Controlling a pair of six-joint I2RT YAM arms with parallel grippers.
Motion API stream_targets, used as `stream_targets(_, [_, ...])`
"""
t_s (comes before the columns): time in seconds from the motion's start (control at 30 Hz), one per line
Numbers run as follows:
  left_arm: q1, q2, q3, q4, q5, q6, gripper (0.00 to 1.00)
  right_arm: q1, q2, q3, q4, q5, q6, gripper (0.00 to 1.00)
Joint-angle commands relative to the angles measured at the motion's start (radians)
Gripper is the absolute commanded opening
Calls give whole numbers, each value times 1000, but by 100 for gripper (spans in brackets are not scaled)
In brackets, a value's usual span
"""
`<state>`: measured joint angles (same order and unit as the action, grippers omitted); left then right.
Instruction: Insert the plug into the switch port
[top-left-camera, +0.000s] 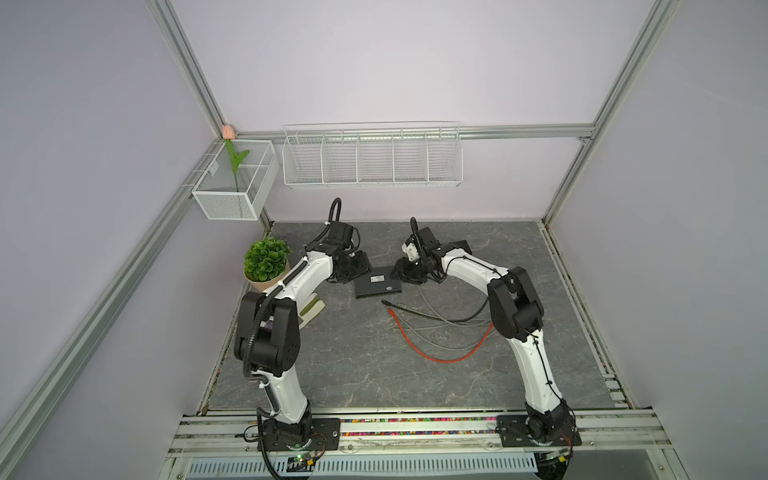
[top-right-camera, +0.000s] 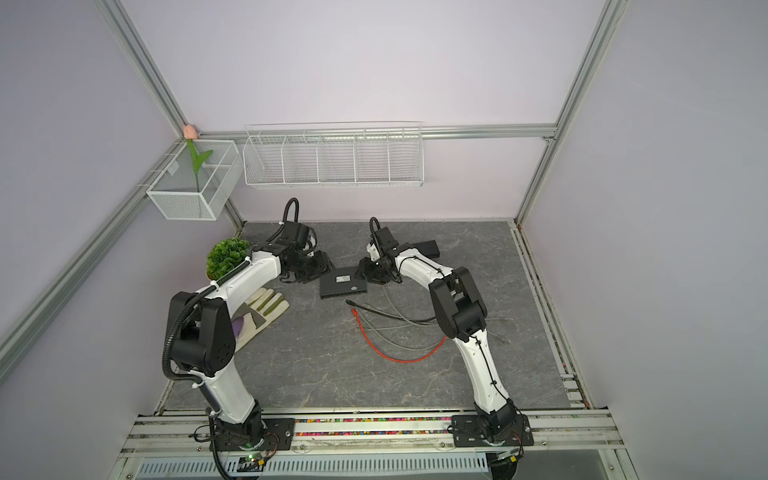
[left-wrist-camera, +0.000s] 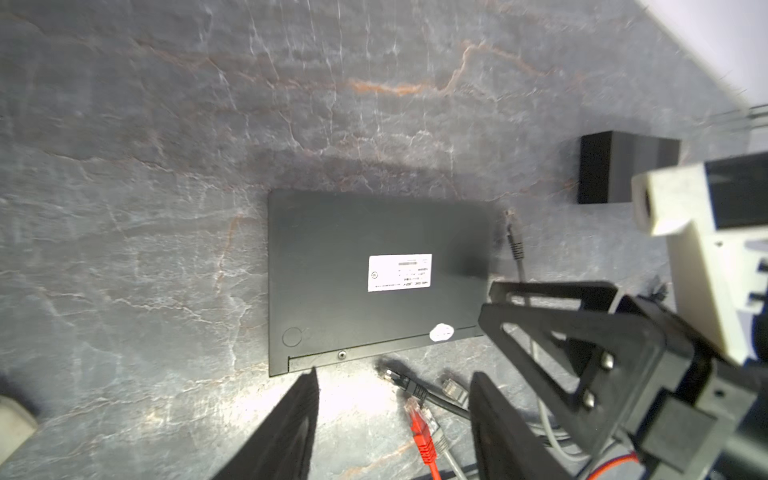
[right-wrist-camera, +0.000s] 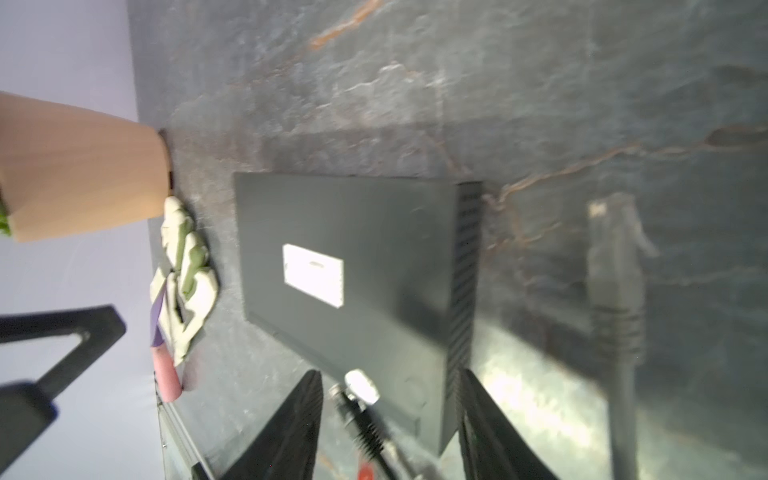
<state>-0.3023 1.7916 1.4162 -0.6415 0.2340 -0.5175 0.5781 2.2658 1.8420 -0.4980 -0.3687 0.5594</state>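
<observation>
Grey table (top-left-camera: 332, 374), both top views: switch (top-left-camera: 378, 286) central; left tool (top-left-camera: 360, 270) at 9 o'clock, right tool (top-left-camera: 402, 271) at 3; plug (top-left-camera: 385, 302) loose at 6. Left wrist: left tool agape, empty. Right wrist: right tool likewise. Best pinch the plug squarely behind its clip.

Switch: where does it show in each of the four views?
Top view: switch near the picture's centre.
Top view: near the centre too.
Left wrist: centre.
Right wrist: centre, blurred.
Shared landmark: the white label on its upper face.
</observation>
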Motion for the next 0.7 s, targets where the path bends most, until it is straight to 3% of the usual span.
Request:
stream_targets(0.0, [29, -16, 17, -20, 6, 13, 60, -13, -118, 26, -135, 72, -129, 63])
stream_targets(0.23, [31, 9, 92, 35, 4, 37, 61, -81, -170, 35, -306, 224, -268, 63])
stream_targets(0.5, [31, 252, 362, -65, 41, 141, 61, -64, 204, 484, -661, 206, -460, 62])
stream_targets(0.67, [33, 342, 449, -131, 68, 186, 61, -69, 260, 512, -674, 205, -466, 57])
